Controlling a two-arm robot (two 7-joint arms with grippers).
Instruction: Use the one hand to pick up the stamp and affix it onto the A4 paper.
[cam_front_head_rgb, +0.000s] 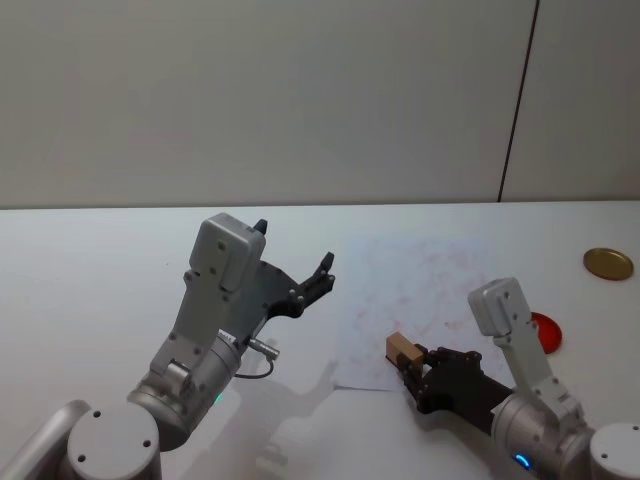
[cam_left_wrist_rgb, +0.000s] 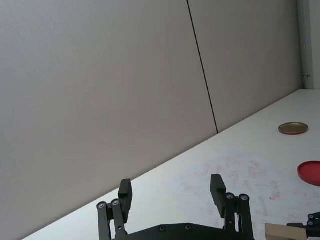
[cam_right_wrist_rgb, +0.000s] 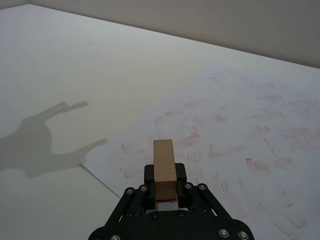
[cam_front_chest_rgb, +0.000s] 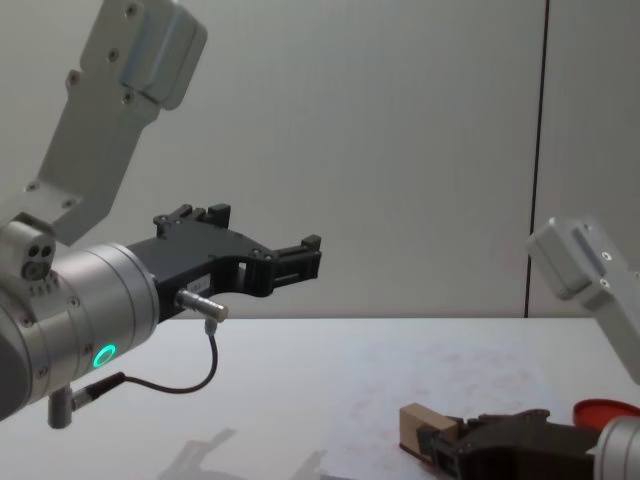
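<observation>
Over the paper (cam_front_head_rgb: 430, 290), centre-right of head view, nothing stands up; open approach from above & from the far edge. The right gripper (cam_front_head_rgb: 412, 368), clamped on the stamp (cam_front_head_rgb: 403, 349), sits at the sheet's near-left corner, lower right of frame, w/ free sheet ahead of it. The left gripper (cam_front_head_rgb: 294, 245), fingers apart, hangs above the table (cam_front_head_rgb: 90, 270) just left of the paper, mid-frame: the main thing crowding that side. A flat red ink pad (cam_front_head_rgb: 548, 335) lies just right of the paper, beside the right arm's upper link; a gold lid (cam_front_head_rgb: 608, 263) lies farther off at the right edge. Both are low. The table's left half is open.
</observation>
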